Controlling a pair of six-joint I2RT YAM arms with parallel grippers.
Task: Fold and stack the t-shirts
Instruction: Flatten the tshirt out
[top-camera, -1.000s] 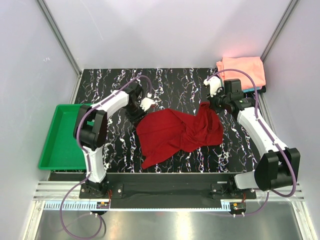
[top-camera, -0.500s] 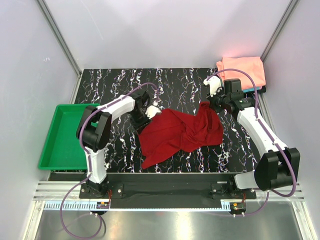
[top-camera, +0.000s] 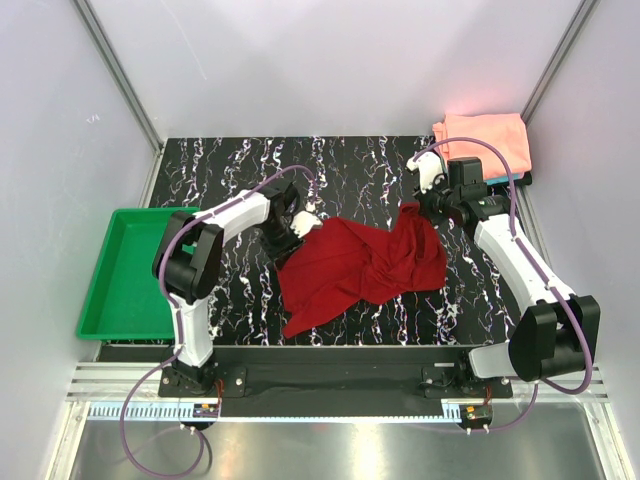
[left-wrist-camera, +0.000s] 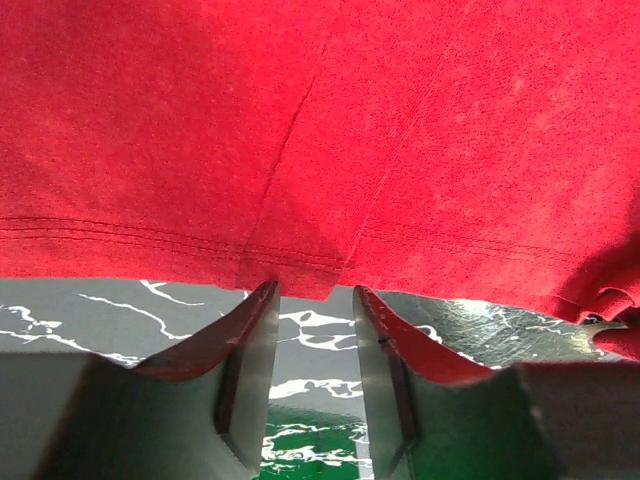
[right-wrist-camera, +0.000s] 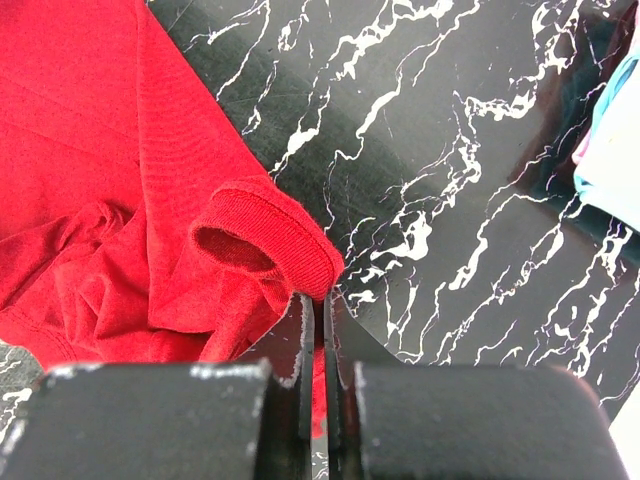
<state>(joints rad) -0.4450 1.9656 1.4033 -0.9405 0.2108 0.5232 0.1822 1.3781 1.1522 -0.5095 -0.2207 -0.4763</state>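
Black marbled tabletop (top-camera: 220, 165) looks slick. At the ten o'clock edge of the dark red t-shirt (top-camera: 350, 265), crumpled mid-table, my left gripper (left-wrist-camera: 312, 295) stands part-open around the stitched hem; closing short could miss that thin edge. At two o'clock my right gripper (right-wrist-camera: 318, 305) pinches a ribbed band; soft knit may slip.

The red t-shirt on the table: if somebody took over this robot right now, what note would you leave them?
Left hand: open, fingertips at the hem of the dark red t-shirt, not gripping.
Right hand: shut on that shirt's cloth beside a ribbed opening.
Things: red shirt crumpled in the middle of the table; salmon-pink t-shirt folded at the far right corner.
Done: pink one folded.
Left: flatten and fold the red one, stack it on the pink.
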